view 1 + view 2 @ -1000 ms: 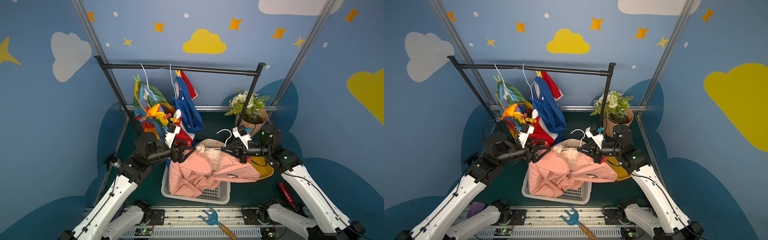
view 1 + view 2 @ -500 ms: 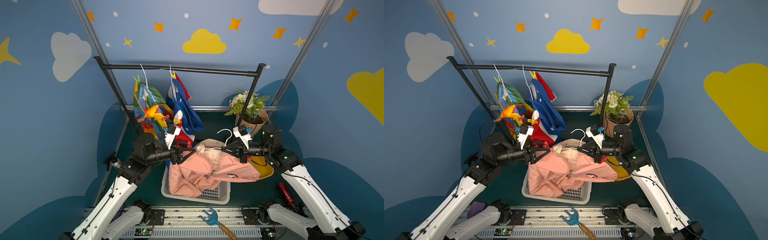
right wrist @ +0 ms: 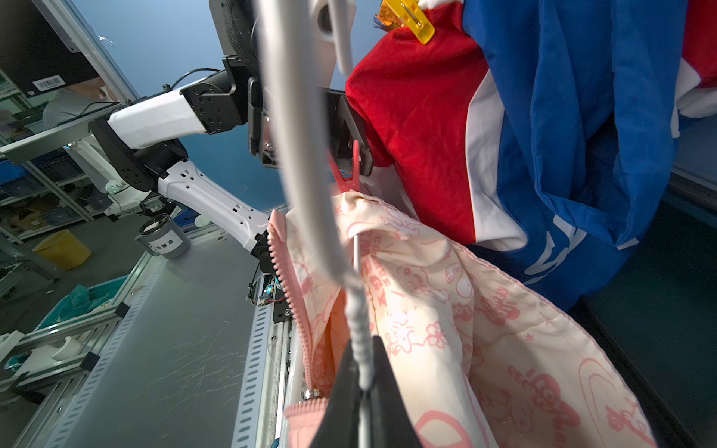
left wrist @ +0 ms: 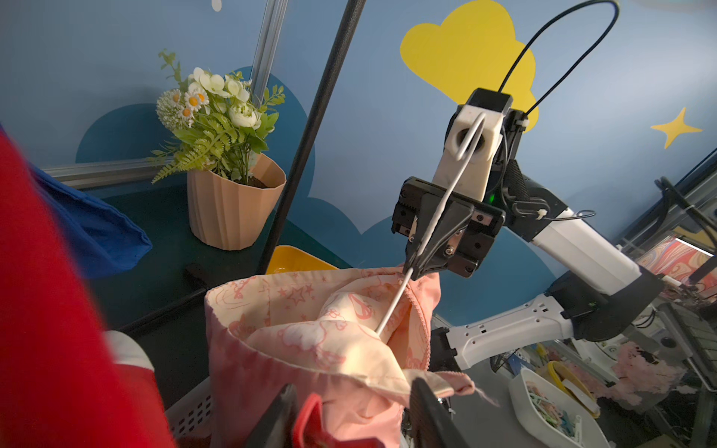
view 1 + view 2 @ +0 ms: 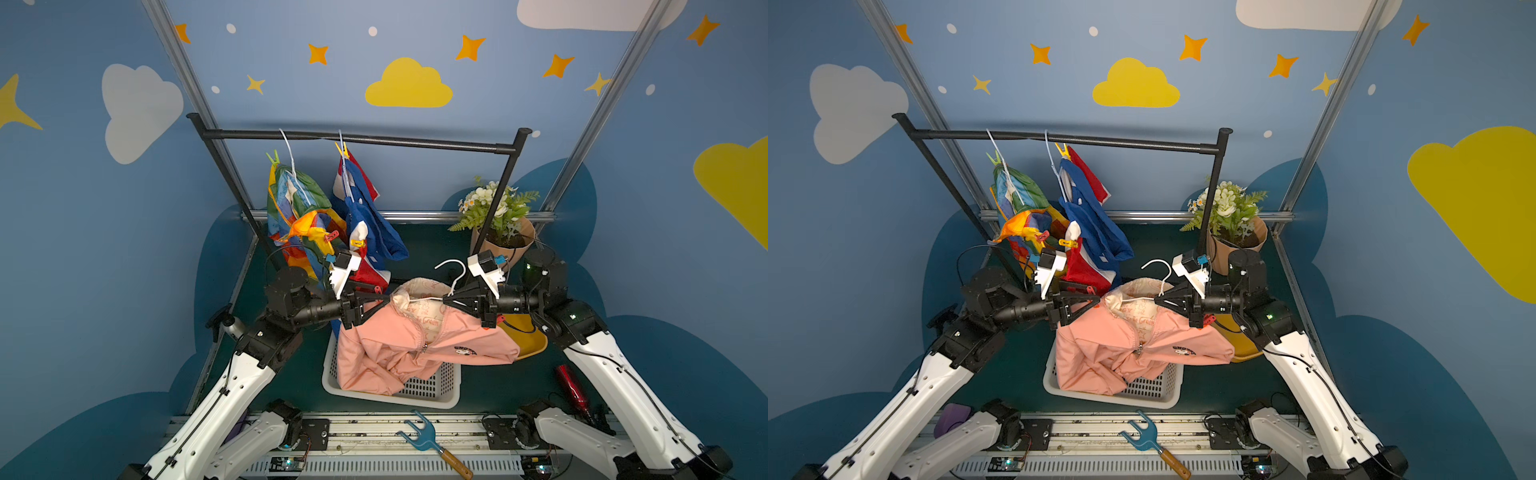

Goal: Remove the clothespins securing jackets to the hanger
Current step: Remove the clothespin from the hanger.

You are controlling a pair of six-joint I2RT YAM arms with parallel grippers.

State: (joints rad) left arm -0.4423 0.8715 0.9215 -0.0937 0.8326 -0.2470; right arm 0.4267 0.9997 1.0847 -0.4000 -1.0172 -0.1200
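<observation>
A pink jacket (image 5: 415,345) hangs on a white hanger (image 5: 453,266) over a white basket (image 5: 432,390). My right gripper (image 3: 364,388) is shut on the hanger's twisted neck. A red clothespin (image 4: 310,419) pins the jacket's shoulder. My left gripper (image 4: 353,395) stands open around it, with one finger (image 4: 285,411) against the peg and a gap at the other. In both top views the gripper tips nearly meet over the collar (image 5: 1129,299). A rainbow jacket (image 5: 299,208) and a blue, white and red jacket (image 5: 365,224) hang from the black rail (image 5: 374,139) with green (image 5: 272,158), yellow (image 5: 358,243) and red (image 5: 331,237) clothespins.
A potted flower (image 5: 498,232) stands at the back right by the rail's post. A yellow bowl (image 5: 525,336) lies under my right arm and a red bottle (image 5: 571,386) lies beside it. A blue hand fork (image 5: 419,436) lies on the front rail.
My left gripper has stayed at the pink jacket's shoulder and its jaws have narrowed around the red clothespin. The two hanging jackets have swung. The right arm has not moved.
</observation>
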